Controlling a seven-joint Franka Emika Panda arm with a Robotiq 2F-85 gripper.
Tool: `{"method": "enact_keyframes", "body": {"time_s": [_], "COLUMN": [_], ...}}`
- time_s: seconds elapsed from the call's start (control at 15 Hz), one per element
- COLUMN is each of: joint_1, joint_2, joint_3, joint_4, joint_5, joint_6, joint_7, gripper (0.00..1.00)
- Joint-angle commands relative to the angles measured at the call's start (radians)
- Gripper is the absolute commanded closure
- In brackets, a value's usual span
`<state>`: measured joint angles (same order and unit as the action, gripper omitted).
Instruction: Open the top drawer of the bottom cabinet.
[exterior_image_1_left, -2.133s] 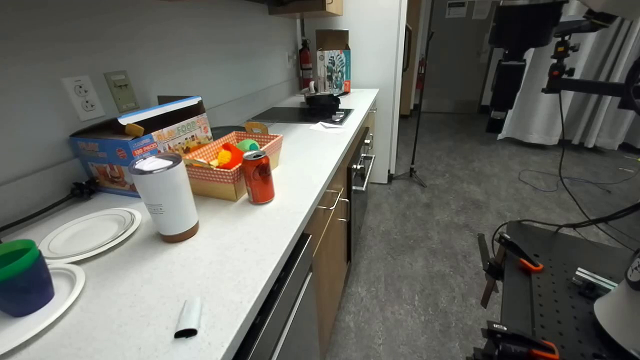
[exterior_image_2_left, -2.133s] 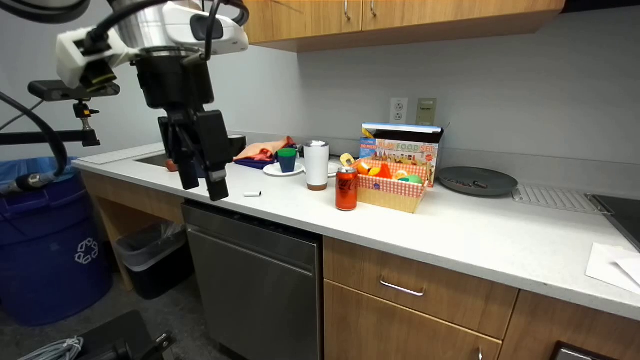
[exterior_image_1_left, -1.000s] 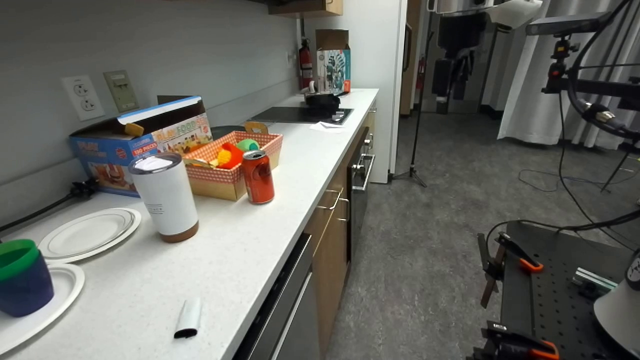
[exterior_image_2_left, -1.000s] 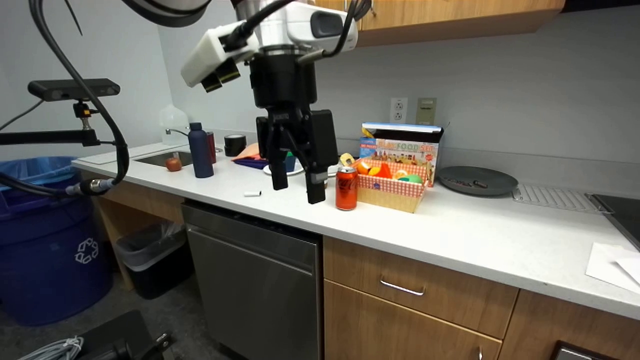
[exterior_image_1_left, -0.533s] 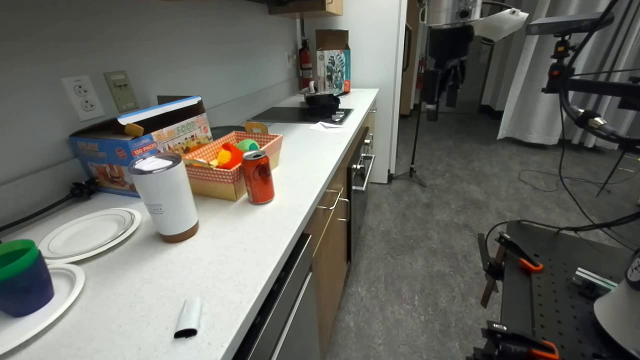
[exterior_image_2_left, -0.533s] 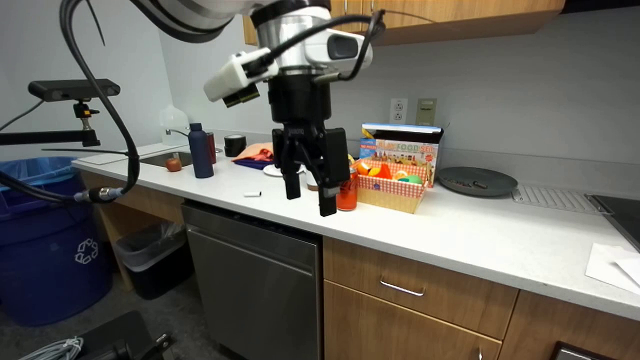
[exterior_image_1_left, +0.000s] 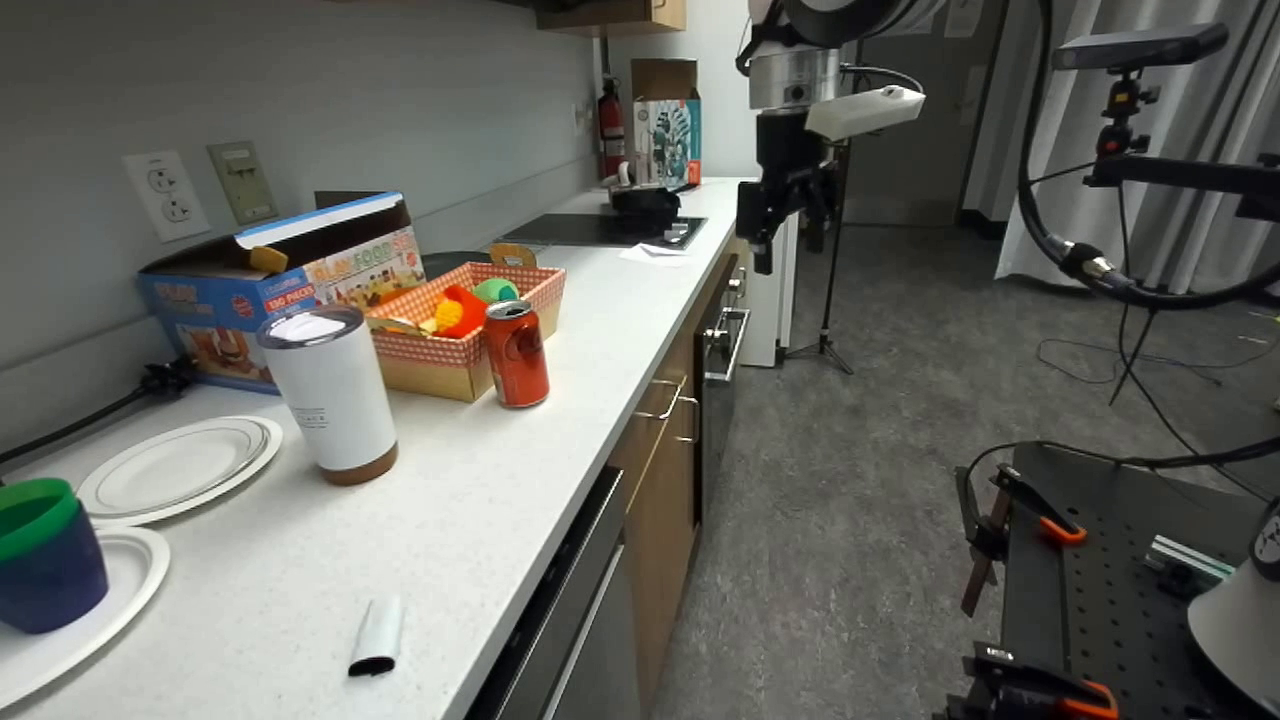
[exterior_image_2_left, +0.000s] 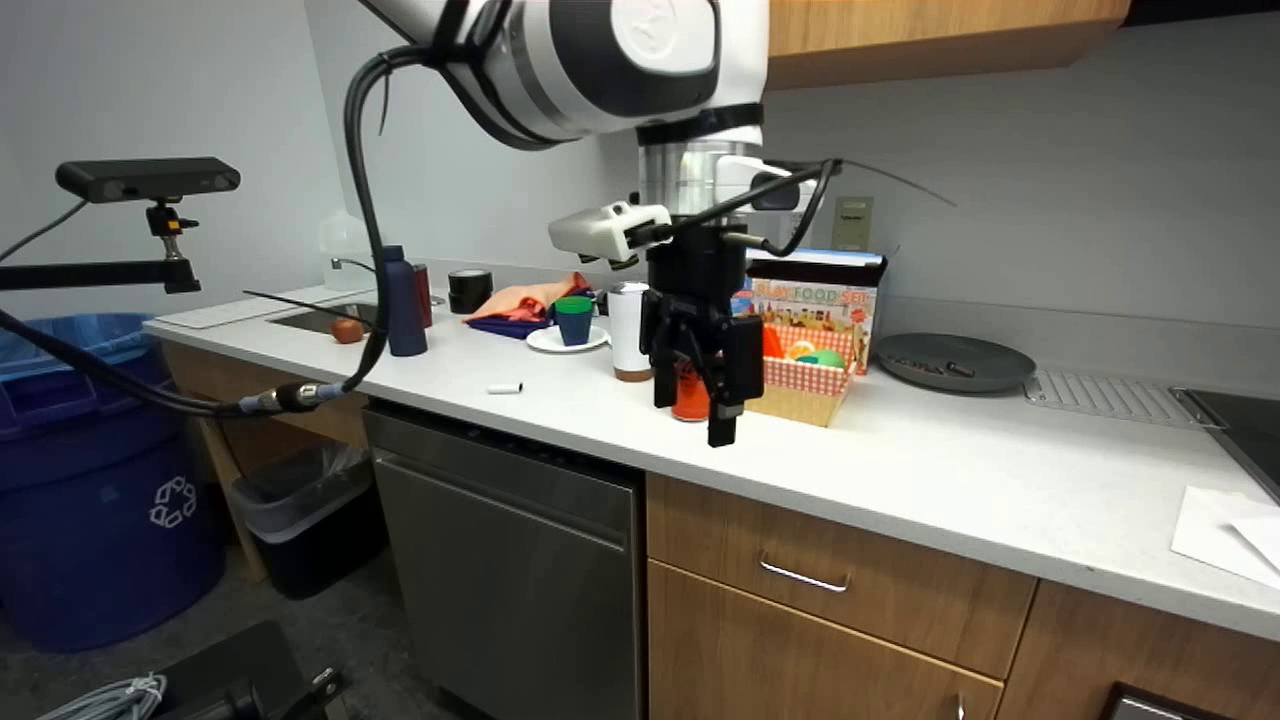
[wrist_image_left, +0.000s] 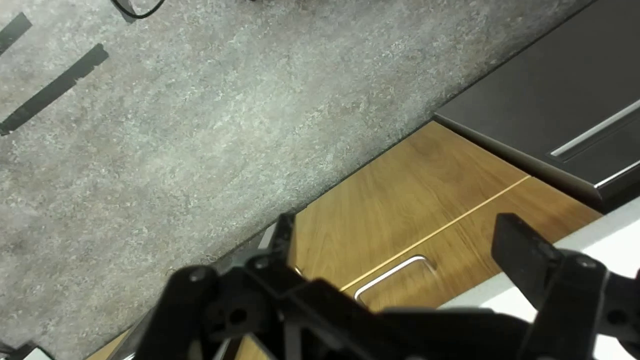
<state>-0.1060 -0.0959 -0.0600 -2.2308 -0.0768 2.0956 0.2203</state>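
Observation:
The bottom cabinet has brown wood fronts under a white countertop. Its top drawer is shut, its front flush, with a slim metal bar handle. The drawer front and handle also show in the wrist view, the handle's near end hidden by the gripper. An exterior view shows the drawer front edge-on. My gripper is open and empty, pointing down, apart from the drawer. It also shows in an exterior view. In the wrist view its fingers are wide apart, the handle seen between and beyond them.
A red can, a checked basket and a white tumbler stand on the countertop. A grey dishwasher front adjoins the drawer. A black table with clamps and a camera arm are nearby.
The arm has come down and moved towards the drawer: rightward in an exterior view that faces the cabinet, leftward in the view along the counter. The gripper stays open; the drawer stays shut.

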Motion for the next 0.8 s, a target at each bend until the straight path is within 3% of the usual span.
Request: {"method": "enact_keyframes", "body": {"time_s": [0.0,0.07,0.27,0.73], "joint_1": [0.01,0.011,0.013,0.013], "joint_2": [0.134,0.073,0.127,0.129], "joint_3": [-0.005,-0.005,-0.01,-0.01], "joint_4": [0.151,0.068,0.12,0.126], "joint_5": [0.061,0.026,0.04,0.041], "joint_6": [-0.057,-0.01,-0.019,-0.021], "joint_7": [0.028,0.018,0.018,0.018], "gripper": [0.0,0.0,0.0,0.0]}}
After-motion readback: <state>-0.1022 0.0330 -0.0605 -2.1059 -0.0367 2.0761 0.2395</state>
